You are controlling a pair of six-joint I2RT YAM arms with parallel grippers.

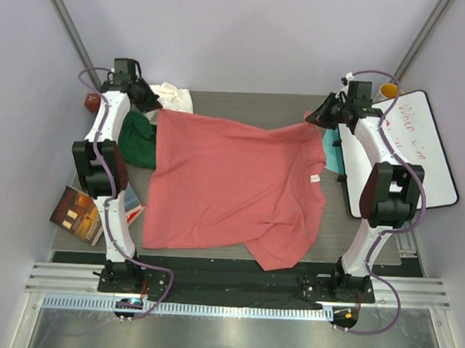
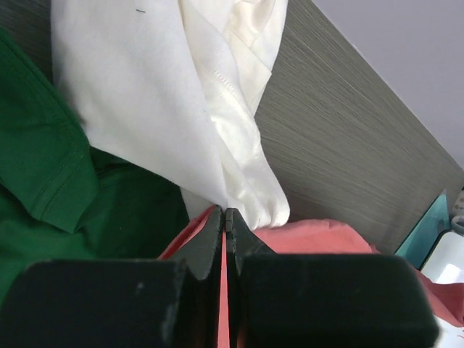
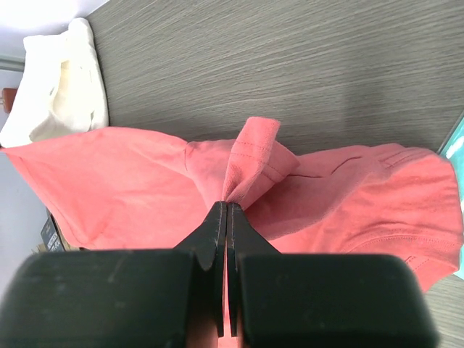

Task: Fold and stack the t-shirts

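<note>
The salmon-pink t-shirt [image 1: 232, 186] lies spread over the middle of the table, its white neck label [image 1: 315, 178] towards the right. My left gripper [image 1: 152, 106] is shut on the shirt's far-left corner; pink cloth [image 2: 319, 235] shows between the jaws of the left gripper [image 2: 226, 214]. My right gripper [image 1: 320, 118] is shut on a bunched hem at the far-right corner, seen close at the right gripper [image 3: 227, 207] with the pink shirt [image 3: 109, 181] around it. The dark green t-shirt [image 1: 137, 139] [image 2: 51, 196] lies crumpled at the left. The cream-white t-shirt [image 1: 174, 97] [image 2: 167, 94] [image 3: 58, 87] sits at the far left.
Glossy books [image 1: 81, 213] lie on the table's left side near the left arm. A whiteboard [image 1: 421, 153] lies at the right, with a teal object [image 1: 335, 154] beside it and an orange cup [image 1: 389, 90] behind. A reddish ball [image 1: 92, 102] rests at the far left.
</note>
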